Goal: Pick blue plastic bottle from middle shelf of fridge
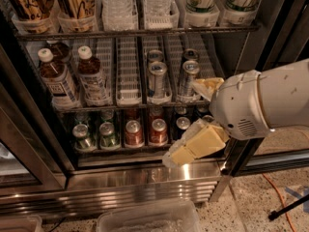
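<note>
The fridge [145, 180] stands open in the camera view. Its middle shelf [128, 71] is a wire rack with white lane trays. Two small blue plastic bottles with white caps, dark drink and white labels stand at its left end, one [57, 79] beside the other [91, 75]; a third shows behind them. My gripper [183, 122] is open and empty in front of the right end of the shelves. Its upper finger is at the middle shelf's right edge, its lower finger before the lower cans. It is well right of the bottles.
Tall silver cans [157, 79] stand right of the middle on the middle shelf. Green, red and dark cans [133, 132] fill the rack below. A black door frame [34, 129] slants at the left. A clear plastic bin [149, 219] and an orange cable [280, 192] lie on the floor.
</note>
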Action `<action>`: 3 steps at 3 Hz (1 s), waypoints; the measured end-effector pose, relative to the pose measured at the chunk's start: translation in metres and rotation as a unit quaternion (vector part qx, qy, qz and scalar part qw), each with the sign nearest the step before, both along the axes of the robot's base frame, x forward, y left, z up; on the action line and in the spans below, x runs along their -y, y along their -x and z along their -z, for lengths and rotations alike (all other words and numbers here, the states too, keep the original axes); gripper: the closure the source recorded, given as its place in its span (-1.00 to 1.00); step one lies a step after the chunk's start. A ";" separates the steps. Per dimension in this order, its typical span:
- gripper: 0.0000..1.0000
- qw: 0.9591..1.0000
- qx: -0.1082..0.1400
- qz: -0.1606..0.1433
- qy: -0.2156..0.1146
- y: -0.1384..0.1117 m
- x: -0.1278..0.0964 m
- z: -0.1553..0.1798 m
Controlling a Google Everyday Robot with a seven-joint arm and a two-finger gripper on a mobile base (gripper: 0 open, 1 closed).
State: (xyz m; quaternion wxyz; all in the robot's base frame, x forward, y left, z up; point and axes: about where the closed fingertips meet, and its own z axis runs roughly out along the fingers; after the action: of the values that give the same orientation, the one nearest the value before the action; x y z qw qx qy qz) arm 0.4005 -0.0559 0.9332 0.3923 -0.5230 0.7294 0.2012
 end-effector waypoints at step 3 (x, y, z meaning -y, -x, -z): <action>-1.00 0.997 0.019 0.059 -0.054 -0.001 -0.044 0.019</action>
State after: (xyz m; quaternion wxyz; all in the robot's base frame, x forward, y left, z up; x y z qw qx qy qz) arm 0.4013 -0.0122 0.9139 0.4447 -0.4610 0.7397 0.2066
